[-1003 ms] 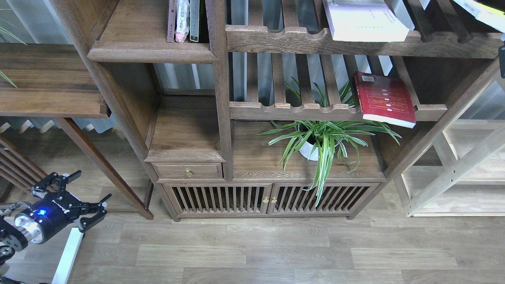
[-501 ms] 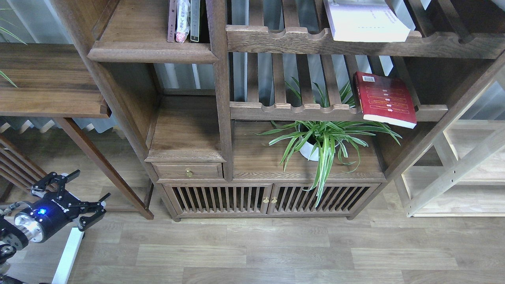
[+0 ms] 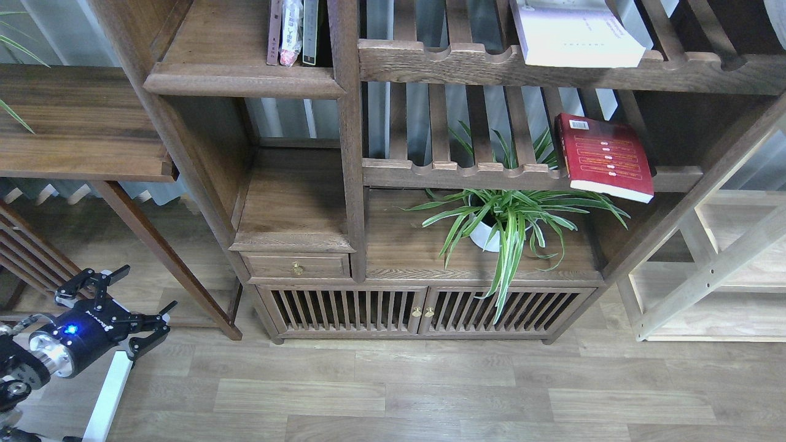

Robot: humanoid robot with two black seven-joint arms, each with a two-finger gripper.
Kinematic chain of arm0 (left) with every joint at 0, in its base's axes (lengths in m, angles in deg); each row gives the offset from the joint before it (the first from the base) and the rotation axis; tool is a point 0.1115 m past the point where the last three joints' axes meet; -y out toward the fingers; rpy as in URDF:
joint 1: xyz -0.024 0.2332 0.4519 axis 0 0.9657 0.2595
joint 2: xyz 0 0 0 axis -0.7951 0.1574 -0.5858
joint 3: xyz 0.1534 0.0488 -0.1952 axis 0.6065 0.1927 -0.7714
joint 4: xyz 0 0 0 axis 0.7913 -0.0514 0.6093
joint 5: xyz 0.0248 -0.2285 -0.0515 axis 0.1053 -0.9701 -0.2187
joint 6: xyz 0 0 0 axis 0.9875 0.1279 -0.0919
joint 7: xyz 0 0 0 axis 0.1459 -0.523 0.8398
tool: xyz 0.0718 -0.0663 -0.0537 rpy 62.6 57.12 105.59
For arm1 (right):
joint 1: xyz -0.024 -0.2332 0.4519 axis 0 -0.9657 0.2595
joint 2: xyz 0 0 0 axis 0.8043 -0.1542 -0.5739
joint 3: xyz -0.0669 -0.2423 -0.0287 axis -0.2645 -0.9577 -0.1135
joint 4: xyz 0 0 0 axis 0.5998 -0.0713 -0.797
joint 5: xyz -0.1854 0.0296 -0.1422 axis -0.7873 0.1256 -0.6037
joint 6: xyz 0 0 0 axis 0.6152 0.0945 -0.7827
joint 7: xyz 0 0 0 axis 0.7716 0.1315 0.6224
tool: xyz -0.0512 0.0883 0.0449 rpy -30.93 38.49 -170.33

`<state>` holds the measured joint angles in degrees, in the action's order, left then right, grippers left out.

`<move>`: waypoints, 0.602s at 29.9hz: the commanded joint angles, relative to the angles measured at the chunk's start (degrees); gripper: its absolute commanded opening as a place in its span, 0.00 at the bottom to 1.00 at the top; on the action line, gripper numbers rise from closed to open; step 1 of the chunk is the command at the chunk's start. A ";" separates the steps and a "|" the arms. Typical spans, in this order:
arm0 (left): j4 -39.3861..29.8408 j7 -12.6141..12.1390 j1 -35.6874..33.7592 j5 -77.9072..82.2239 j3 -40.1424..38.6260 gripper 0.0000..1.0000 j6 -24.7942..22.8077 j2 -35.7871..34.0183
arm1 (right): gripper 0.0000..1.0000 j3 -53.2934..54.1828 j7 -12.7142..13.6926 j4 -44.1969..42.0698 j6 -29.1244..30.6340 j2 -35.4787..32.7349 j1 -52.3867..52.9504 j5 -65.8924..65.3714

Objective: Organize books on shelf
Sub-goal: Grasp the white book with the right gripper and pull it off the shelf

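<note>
The left end effector sits at the lower left of the frame, low over the floor, fingers spread and empty, released. The right end effector is not in view.

From this end effector, every book lies up and to the right in the frame, well apart from it. The red book lies flat at the right end of the lower slatted rack, barcode toward the back, long axis running front to back with a slight lean toward the right of the frame; its front right corner overhangs the rail. The white book lies flat on the upper slatted rack at the upper right, its top cut off by the frame edge. No yellow-green book can be identified.

The shelf, a solid dark board with a moulded front edge, is at the upper centre-left. Three thin volumes stand upright at its right end, against the vertical post; the rest of the board to their left is bare.

Judgement: the shelf is nearer the left end effector than either flat book, while both flat books lie on the right side, which suits a right-arm pickup. The left arm would need a long raise and a reach across.

Other containers: the potted plant stands on the cabinet top, its leaves directly under the red book. The drawer and the slatted doors are closed.
</note>
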<state>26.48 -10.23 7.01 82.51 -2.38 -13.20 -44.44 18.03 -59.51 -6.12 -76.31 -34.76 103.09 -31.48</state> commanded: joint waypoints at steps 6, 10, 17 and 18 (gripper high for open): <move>0.00 -0.11 -0.08 -0.06 -0.01 1.00 0.41 0.74 | 0.01 -0.41 -0.01 -0.08 16.16 -1.68 5.17 5.12; 0.08 -0.02 0.01 -0.06 -0.01 1.00 0.59 0.83 | 0.01 -1.81 -0.01 -0.35 19.25 -1.68 5.26 5.30; 2.54 0.33 0.36 -0.15 -0.01 1.00 0.94 3.11 | 0.01 -8.66 -0.01 -1.57 20.31 -1.68 5.26 4.42; 2.54 0.42 0.44 -0.15 -0.01 1.00 0.94 3.20 | 0.01 -9.46 -0.01 -1.93 20.31 -1.68 5.26 4.33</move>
<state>28.36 -9.97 7.29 82.39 -2.38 -12.20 -42.06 11.27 -59.53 -7.21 -56.04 -36.44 108.36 -26.76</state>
